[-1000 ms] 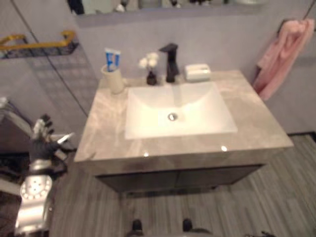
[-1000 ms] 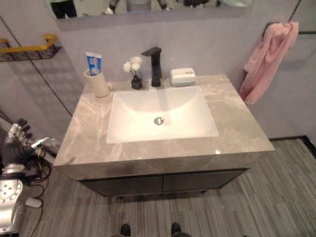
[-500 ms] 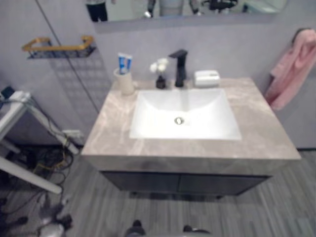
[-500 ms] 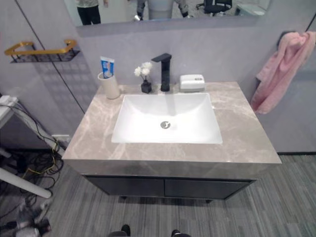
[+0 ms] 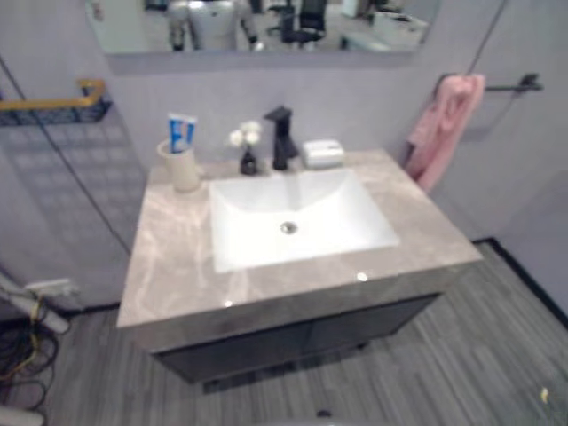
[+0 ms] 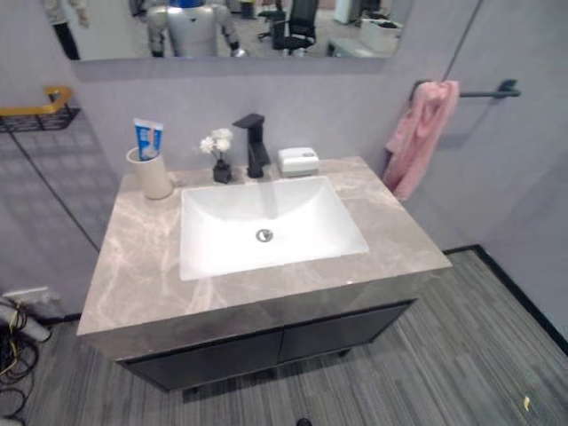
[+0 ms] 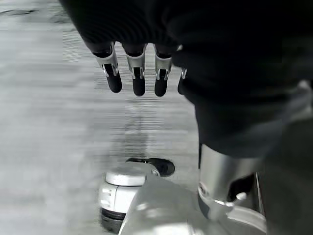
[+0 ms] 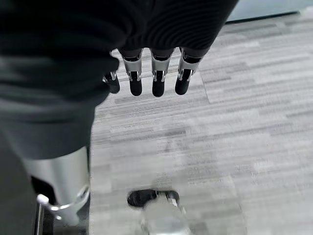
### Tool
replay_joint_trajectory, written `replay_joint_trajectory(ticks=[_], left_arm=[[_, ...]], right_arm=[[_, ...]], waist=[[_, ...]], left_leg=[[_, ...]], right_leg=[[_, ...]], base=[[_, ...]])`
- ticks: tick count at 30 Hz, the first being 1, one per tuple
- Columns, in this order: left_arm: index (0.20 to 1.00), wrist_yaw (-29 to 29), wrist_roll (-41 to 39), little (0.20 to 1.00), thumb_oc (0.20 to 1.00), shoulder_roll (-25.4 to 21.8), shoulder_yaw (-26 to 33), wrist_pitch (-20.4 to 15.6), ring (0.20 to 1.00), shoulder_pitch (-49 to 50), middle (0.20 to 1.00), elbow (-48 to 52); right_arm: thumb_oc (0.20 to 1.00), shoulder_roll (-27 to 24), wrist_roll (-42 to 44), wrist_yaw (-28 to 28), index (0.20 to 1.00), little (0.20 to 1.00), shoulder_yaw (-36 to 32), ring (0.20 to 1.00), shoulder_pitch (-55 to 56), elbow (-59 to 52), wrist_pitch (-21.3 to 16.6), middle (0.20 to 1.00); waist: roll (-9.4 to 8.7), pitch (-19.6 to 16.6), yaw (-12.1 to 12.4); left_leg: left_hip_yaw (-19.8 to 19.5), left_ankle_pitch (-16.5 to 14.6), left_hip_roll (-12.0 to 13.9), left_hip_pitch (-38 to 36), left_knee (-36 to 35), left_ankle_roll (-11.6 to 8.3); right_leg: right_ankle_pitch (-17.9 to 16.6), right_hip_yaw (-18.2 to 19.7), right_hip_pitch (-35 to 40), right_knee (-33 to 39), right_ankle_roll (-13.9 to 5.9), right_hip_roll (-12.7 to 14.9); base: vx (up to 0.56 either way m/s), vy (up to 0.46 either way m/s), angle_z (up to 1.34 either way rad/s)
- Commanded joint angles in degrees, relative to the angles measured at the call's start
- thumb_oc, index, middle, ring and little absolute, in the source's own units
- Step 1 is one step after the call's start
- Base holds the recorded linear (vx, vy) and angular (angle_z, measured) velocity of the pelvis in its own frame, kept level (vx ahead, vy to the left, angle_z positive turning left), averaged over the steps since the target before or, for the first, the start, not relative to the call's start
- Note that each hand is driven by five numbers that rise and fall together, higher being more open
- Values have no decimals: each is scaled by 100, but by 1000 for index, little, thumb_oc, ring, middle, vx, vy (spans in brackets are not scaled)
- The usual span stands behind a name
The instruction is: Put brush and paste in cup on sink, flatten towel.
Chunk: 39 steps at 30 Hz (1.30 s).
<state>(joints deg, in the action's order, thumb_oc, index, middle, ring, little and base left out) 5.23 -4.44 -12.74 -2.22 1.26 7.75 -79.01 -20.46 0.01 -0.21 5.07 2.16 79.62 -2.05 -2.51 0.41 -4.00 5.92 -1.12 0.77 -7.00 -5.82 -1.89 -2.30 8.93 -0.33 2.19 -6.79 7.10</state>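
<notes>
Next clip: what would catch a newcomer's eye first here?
Probably the pink towel, hanging bunched from the wall bar to the right of the vanity, then the white basin set in the marble counter. At the counter's back left a cup holds a toothpaste tube. Both hands hang open over the floor.

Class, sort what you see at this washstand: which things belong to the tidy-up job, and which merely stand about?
Job things: blue-and-white toothpaste tube, beige cup, white basin, bunched pink towel.
Standing about: black tap, white flowers in dark vase, white soap box, yellow wall rack.
</notes>
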Motion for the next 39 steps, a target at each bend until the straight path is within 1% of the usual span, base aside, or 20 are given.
replay_joint_trajectory(ticks=[1,5,9,10,11,12,13,14,15,16,21,23,24,25,27,29,31,34,35,39], left_arm=[[1000,-68,488,1000,1000,133,-155,-105,1000,-241,1000,137],[1000,-6,772,1000,1000,117,-740,-211,1000,-684,1000,628],[1000,24,859,1000,1000,110,-969,-236,1000,-917,1000,815],[1000,51,940,1000,1000,101,-1142,-256,1000,-1053,1000,814],[1000,51,940,1000,1000,102,-1144,-259,1000,-1056,1000,810],[1000,75,1004,1000,1000,88,-1256,-280,1000,-1112,1000,767],[1000,135,1111,1000,1000,65,-1468,-297,1000,-1214,1000,632],[1000,132,1175,1000,1000,67,-1533,-296,1000,-1261,1000,578],[1000,133,1175,1000,1000,65,-1532,-297,1000,-1263,1000,577],[1000,166,1319,1000,1000,67,-1710,-286,1000,-1329,1000,502],[1000,204,1381,1000,1000,138,-1799,-291,1000,-1545,1000,599],[1000,211,1406,1000,1000,153,-1768,-302,1000,-1553,1000,709],[1000,210,1403,1000,1000,154,-1732,-314,1000,-1532,1000,752],[1000,222,1420,1000,1000,154,-1654,-317,1000,-1484,1000,774],[1000,219,1464,1000,1000,163,-1644,-316,1000,-1466,1000,760],[1000,236,1551,1000,1000,176,-1626,-347,1000,-1347,1000,632],[1000,265,1615,1000,1000,187,-1715,-350,1000,-1304,1000,513],[1000,297,1727,1000,1000,204,-1902,-368,1000,-1252,1000,434],[1000,376,1840,1000,1000,185,-2086,-409,1000,-1190,1000,429],[1000,406,2061,1000,1000,167,-2089,-493,1000,-1180,1000,599]], right_arm=[[1000,-73,119,-8,1000,1000,180,1000,-405,225,13,1000],[1000,16,225,-60,1000,1000,224,1000,-496,173,-6,1000],[1000,52,348,-102,1000,1000,137,1000,-464,81,-36,1000],[1000,95,414,-144,1000,1000,126,1000,-461,-17,-66,1000],[1000,95,414,-144,1000,1000,123,1000,-460,-20,-65,1000],[1000,145,453,-173,1000,1000,116,1000,-440,-136,-92,1000],[1000,238,402,-224,1000,1000,197,1000,-364,-209,-166,1000],[1000,265,325,-225,1000,1000,249,1000,-313,-184,-197,1000],[1000,268,325,-225,1000,1000,249,1000,-315,-184,-197,1000],[1000,286,193,-253,1000,1000,320,1000,-232,-61,-201,1000],[1000,158,159,-321,1000,1000,199,1000,-88,495,-125,1000],[1000,139,80,-363,1000,1000,216,1000,-85,664,-96,1000],[1000,145,84,-378,1000,1000,219,1000,-94,667,-104,1000],[1000,168,83,-380,1000,1000,267,1000,-196,611,-112,1000],[1000,215,75,-370,1000,1000,305,1000,-252,563,-126,1000],[1000,325,113,-389,1000,1000,463,1000,-523,361,-180,1000],[1000,414,162,-397,1000,1000,531,1000,-625,163,-211,1000],[1000,432,270,-440,1000,1000,515,1000,-573,11,-245,1000],[1000,368,317,-616,1000,1000,607,1000,-544,-86,-326,1000],[1000,205,151,-722,1000,1000,749,1000,-310,-100,-402,1000]], waist=[[11,36,-125],[23,196,-212],[59,302,-353],[95,382,-485],[96,386,-470],[114,450,-539],[156,548,-568],[186,538,-587],[182,526,-588],[206,491,-605],[216,348,-545],[239,294,-350],[258,273,-269],[233,239,-124],[218,220,-53],[147,165,55],[138,187,69],[140,190,-33],[148,261,-61],[150,404,-52]], left_leg=[[-354,54,-278,273,102,304],[-198,-3,-342,340,237,342],[-34,-7,-361,415,254,327],[187,17,-344,435,177,325],[199,15,-342,428,173,326],[427,28,-274,404,141,304],[909,55,-83,303,107,227],[1020,66,-23,261,88,186],[1020,77,-26,279,87,185],[1316,64,60,180,82,109],[1736,60,102,81,82,35],[2003,91,157,35,82,-3],[2047,9,187,-38,82,-60],[2326,70,223,-37,113,-86],[2465,125,237,-35,125,-110],[2917,242,307,-71,140,-219],[3010,266,370,-136,132,-260],[3011,249,396,-188,144,-277],[3020,308,474,-199,212,-312],[2959,330,688,-113,413,-375]], right_leg=[[-407,-45,123,51,323,-549],[-547,108,-65,-126,154,-465],[-690,164,-198,-126,35,-409],[-848,276,-352,-117,-74,-408],[-849,289,-351,-118,-75,-412],[-914,228,-449,-140,-142,-401],[-873,-694,-571,-229,-126,-238],[-756,-1121,-549,-265,-40,-181],[-764,-1120,-566,-262,-38,-178],[-633,-1738,-457,-332,14,-64],[-614,-2254,-121,-312,9,85],[-532,-2903,134,-322,-20,238],[-441,-3063,277,-349,-104,271],[-421,-3493,494,-401,-149,359],[-393,-3580,596,-441,-168,331],[-393,-3851,677,-184,-180,219],[-395,-3738,581,-199,-135,156],[-282,-3500,659,-13,-82,24],[-155,-3466,686,66,14,-34],[66,-3532,680,75,144,-96]], base=[[-72,113,-33],[-71,109,-32],[-89,97,-17],[-67,58,-28],[-111,70,-40],[-120,21,-70],[-126,28,-78],[-85,14,-198],[-17,18,-198],[-5,5,-202],[16,-23,-117],[42,-49,-60],[31,-90,-75],[14,-102,-90],[-34,-106,-124],[-17,-140,-80],[30,-216,-106],[50,-203,-98],[56,-305,-70],[31,-239,-6]])
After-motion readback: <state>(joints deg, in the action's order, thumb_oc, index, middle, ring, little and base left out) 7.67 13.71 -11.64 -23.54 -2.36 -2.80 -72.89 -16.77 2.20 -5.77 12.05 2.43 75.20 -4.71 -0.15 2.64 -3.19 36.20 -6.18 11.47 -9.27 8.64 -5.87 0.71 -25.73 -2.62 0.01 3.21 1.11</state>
